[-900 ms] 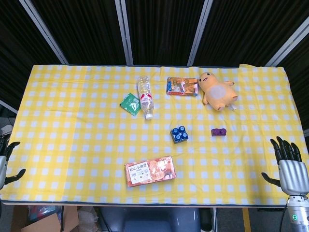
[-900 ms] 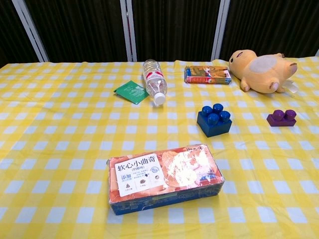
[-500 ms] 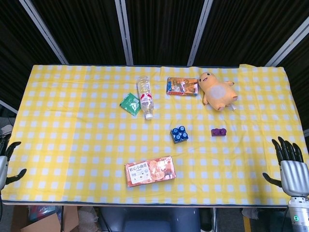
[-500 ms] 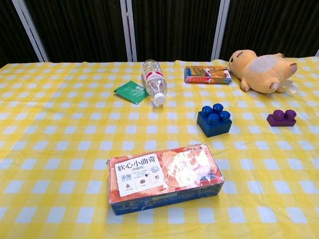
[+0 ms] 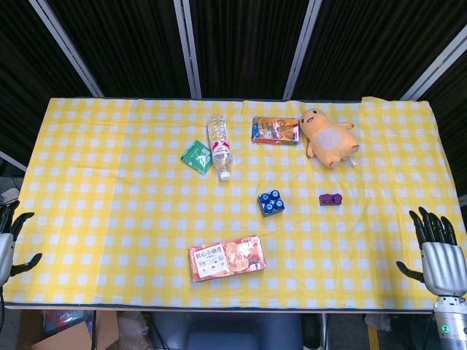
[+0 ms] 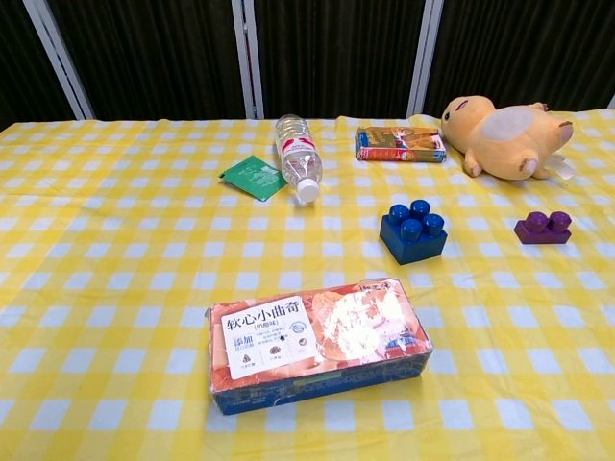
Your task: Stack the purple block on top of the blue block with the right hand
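Observation:
The purple block (image 5: 331,199) (image 6: 543,228) lies on the yellow checked tablecloth, right of the blue block (image 5: 271,203) (image 6: 412,231); a gap of cloth separates them. My right hand (image 5: 436,252) hangs at the table's near right corner, fingers spread, holding nothing, well off from the purple block. At the near left edge my left hand (image 5: 9,239) shows only partly, fingers apart and empty. Neither hand appears in the chest view.
An orange biscuit box (image 5: 227,257) (image 6: 318,342) lies near the front edge. Further back are a water bottle (image 5: 220,146) on its side, a green packet (image 5: 196,156), a snack pack (image 5: 276,130) and a yellow plush toy (image 5: 327,136).
My right hand has stayed still at the table's corner. The blocks and other objects have not moved.

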Motion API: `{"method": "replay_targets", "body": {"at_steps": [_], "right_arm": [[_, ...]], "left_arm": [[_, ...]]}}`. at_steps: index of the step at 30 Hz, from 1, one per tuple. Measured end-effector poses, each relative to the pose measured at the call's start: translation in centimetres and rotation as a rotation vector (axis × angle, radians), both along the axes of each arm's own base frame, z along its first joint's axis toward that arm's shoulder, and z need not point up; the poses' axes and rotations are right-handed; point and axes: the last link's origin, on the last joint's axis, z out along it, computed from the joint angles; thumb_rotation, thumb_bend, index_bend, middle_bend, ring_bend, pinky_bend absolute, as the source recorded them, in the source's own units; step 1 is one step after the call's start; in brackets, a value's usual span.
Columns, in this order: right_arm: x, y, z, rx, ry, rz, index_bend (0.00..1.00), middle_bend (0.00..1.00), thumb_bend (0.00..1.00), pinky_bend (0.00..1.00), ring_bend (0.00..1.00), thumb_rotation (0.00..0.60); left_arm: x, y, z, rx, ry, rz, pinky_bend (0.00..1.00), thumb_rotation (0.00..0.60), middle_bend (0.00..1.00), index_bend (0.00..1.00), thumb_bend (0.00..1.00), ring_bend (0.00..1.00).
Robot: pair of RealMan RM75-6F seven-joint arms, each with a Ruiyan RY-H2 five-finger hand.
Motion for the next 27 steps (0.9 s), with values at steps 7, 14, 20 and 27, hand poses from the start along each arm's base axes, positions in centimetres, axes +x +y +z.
{"method": "replay_targets", "body": {"at_steps": [7,14,20,27], "right_arm": [[-0.1,-0.3,-0.1,0.005,-0.022,0.006,0.0,0.0,0.19,0.0,0.0,0.6],[0.1,-2.7,-1.4,0.07,-0.044,0.047,0.05,0.0,0.19,0.0,0.0,0.6],[1.1,-6.8,-3.1,0.154,-0.03,0.062,0.09,0.0,0.19,0.0,0.0,0.6],[2.5,-11.0,-5.0,0.23,-0.02,0.056,0.16,0.0,0.21,0.0,0.0,0.6]], "left_arm": [[-0.1,-0.1,0.0,0.004,-0.004,0.007,0.1,0.6,0.0,0.18,0.24,0.0],[-0.2,-0.1,0.3,0.013,-0.006,0.012,0.1,0.6,0.0,0.18,0.24,0.0],[-0.5,0.2,0.1,0.003,0.001,0.026,0.1,0.6,0.0,0.18,0.24,0.0],[-0.6,0.4,-0.2,-0.005,0.007,0.034,0.1,0.6,0.0,0.18,0.24,0.0]]}}
